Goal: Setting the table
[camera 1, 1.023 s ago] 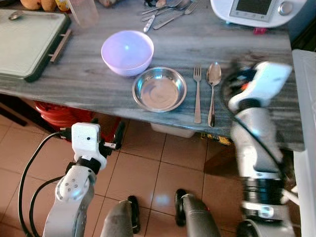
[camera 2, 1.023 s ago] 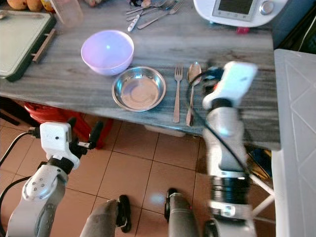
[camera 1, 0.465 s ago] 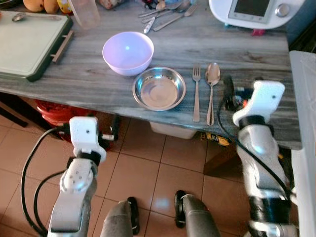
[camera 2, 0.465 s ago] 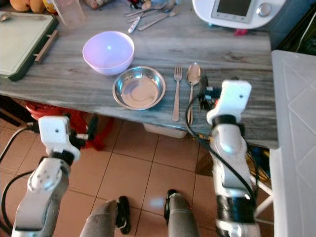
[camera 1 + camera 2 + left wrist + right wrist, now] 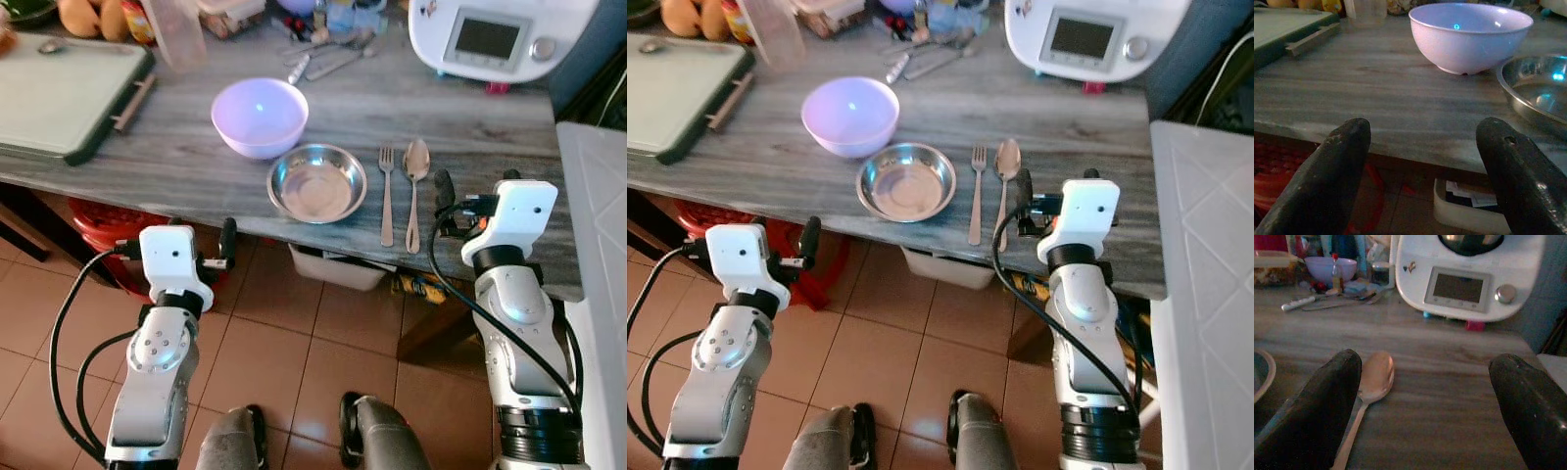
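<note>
Place setting lying near the front edge of the tabletop (image 5: pixel 147 162): steel dish (image 5: pixel 316 182), then fork (image 5: pixel 387 194), then spoon (image 5: pixel 414 191) outermost on the robot's right; right gripper (image 5: pixel 470 204) is sitting just beside the spoon's handle, fingers (image 5: pixel 1312 401) spread wide, holding nothing; spoon's long axis is running away from the robot, bowl end far, roughly in line with those fingers; left gripper (image 5: pixel 227 253) is hanging below the edge, likewise spread and empty, facing the lilac bowl (image 5: pixel 1469 34); right arm judged nearer for any cutlery adjustment.

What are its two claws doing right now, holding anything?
Left claw: open, holding nothing, just off the table edge.
Right claw: open, holding nothing, over the table beside the spoon.
</note>
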{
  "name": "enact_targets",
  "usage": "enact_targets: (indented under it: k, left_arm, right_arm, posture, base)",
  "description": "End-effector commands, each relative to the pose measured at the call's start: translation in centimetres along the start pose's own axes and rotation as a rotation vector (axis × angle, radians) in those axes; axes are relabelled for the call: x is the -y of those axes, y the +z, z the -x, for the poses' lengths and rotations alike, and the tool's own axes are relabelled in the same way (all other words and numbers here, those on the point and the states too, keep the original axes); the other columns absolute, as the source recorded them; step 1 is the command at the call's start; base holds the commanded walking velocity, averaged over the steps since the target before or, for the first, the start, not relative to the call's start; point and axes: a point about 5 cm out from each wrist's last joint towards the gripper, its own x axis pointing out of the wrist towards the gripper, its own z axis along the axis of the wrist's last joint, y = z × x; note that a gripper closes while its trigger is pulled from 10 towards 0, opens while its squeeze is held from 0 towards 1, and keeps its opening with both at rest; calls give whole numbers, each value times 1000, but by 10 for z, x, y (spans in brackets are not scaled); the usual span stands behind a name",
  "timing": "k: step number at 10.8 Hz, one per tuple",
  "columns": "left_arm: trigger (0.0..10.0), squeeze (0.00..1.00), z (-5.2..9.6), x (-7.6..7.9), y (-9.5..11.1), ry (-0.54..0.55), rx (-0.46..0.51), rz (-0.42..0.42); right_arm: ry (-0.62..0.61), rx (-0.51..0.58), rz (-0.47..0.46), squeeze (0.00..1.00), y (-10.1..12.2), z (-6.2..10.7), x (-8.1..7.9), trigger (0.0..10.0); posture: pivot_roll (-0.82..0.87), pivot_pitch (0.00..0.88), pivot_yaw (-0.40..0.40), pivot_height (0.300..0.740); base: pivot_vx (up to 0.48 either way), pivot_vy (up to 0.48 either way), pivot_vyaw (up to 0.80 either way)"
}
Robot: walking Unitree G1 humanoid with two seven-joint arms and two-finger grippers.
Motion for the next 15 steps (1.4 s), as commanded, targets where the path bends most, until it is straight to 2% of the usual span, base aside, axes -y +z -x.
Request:
enact_targets:
  k: [1,2,3,8,10,11,12,13,15]
  left_arm:
    - [10000,0,0,-1,-3,5,-6,5]
    - [10000,0,-1,0,-4,3,-4,6]
    - [10000,0,-2,1,-4,1,-2,8]
    - [10000,0,-4,0,-5,-6,1,1]
    - [10000,0,-5,2,-5,-12,1,2]
    - [10000,0,-5,2,-5,-14,1,3]
    - [10000,0,-4,3,-5,-15,2,3]
    - [10000,0,-3,4,-6,-18,-2,3]
    - [10000,0,-3,5,-6,-22,-3,1]
  right_arm:
    - [-13,5,6,1000,0,0,4,10000]
    - [-13,0,6,949,-1,0,4,10000]
    - [-14,-10,7,0,-3,1,5,10000]
    - [-11,-45,1,0,-11,4,4,10000]
    - [-58,-86,114,0,-19,1,7,10000]
    - [-49,-99,64,0,-22,2,4,10000]
    - [-63,-74,103,0,-20,2,5,10000]
    - [-41,-113,43,0,-23,5,2,10000]
    - [-2,-106,0,0,-22,7,-2,10000]
  posture:
    - [-24,109,1,740]
    - [-27,102,0,740]
    - [-29,98,0,740]
    - [-28,99,4,740]
    - [-30,101,5,740]
    - [-30,102,5,740]
    - [-33,110,6,740]
    - [-34,113,5,740]
    - [-34,119,4,740]
  base:
    - [-244,0,0]
    - [-255,0,0]
    - [-259,0,0]
    - [-296,0,0]
    - [-292,0,0]
    - [-289,0,0]
    - [-292,0,0]
    - [-281,0,0]
    - [-270,0,0]
